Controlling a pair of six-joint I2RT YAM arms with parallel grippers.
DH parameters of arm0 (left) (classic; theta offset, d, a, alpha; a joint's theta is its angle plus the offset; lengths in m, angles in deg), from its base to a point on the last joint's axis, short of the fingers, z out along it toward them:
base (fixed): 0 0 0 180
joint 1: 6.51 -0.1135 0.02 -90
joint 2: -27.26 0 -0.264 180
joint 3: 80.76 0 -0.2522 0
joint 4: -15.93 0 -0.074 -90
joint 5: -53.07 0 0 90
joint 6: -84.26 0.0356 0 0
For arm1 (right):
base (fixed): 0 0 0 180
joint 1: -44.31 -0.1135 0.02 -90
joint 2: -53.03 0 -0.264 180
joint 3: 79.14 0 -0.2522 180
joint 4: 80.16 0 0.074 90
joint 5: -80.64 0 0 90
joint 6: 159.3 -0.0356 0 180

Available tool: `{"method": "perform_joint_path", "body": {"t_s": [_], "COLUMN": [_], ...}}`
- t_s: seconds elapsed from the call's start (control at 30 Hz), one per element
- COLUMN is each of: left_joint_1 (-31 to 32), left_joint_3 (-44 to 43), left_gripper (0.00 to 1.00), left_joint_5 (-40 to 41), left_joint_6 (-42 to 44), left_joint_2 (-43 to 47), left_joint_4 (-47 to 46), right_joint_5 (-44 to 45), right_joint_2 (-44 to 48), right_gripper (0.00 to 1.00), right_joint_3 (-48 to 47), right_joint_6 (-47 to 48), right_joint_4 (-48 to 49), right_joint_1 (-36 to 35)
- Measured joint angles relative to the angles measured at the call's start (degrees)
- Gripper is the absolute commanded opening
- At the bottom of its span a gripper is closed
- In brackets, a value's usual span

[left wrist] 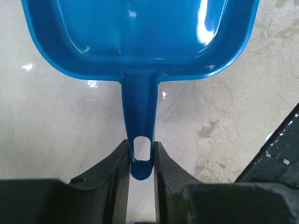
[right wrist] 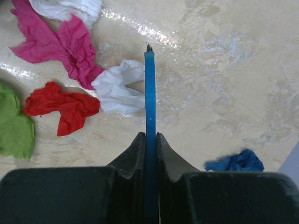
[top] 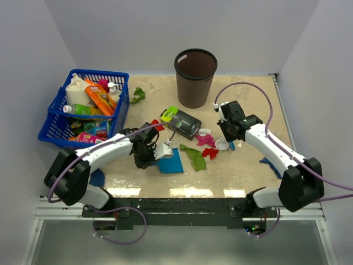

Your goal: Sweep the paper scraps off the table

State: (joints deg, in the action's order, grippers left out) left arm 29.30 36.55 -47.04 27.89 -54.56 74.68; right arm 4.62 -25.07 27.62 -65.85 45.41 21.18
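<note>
My left gripper (top: pixel 156 151) (left wrist: pixel 141 158) is shut on the handle of a blue plastic dustpan (top: pixel 172 161) (left wrist: pixel 140 32), which lies flat on the table (top: pixel 251 102). My right gripper (top: pixel 228 140) (right wrist: pixel 150 140) is shut on a thin blue brush handle (right wrist: pixel 149 93), seen edge-on, its tip just right of a white scrap (right wrist: pixel 117 88) (top: pixel 222 144). Left of that lie red (right wrist: pixel 63 106) (top: pixel 209 152), pink (right wrist: pixel 60 42) (top: pixel 206 139) and green (right wrist: pixel 14 126) (top: pixel 194 156) scraps, between the two grippers. A blue scrap (right wrist: pixel 236 162) (top: pixel 270 165) lies to the right. Another green scrap (top: pixel 138 95) lies far back.
A black-and-lime box (top: pixel 181 121) lies just behind the scraps, with a red scrap (top: pixel 158 126) at its left. A brown bin (top: pixel 195 77) stands at the back centre. A blue basket (top: pixel 83 107) of bottles and packets fills the back left.
</note>
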Motion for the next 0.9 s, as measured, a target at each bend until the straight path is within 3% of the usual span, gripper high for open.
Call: {"method": "perform_joint_path", "body": {"t_s": [0.6, 0.9], "left_joint_1": [9.57, 11.54], "left_joint_3": [-15.3, -21.75], "left_gripper": [0.0, 0.0], "left_joint_5": [4.59, 2.97], "left_joint_6": [-6.1, -9.31], "left_joint_2": [-15.32, -22.64], "left_joint_4": [0.26, 0.37], "right_joint_5": [-11.87, -22.29], "right_joint_2": [-3.93, -4.0], "right_gripper": [0.0, 0.0], "right_joint_3": [-0.15, -0.17], "right_joint_6": [-6.45, -12.94], "right_joint_4": [0.09, 1.05], "right_joint_1": [-1.2, -1.36]}}
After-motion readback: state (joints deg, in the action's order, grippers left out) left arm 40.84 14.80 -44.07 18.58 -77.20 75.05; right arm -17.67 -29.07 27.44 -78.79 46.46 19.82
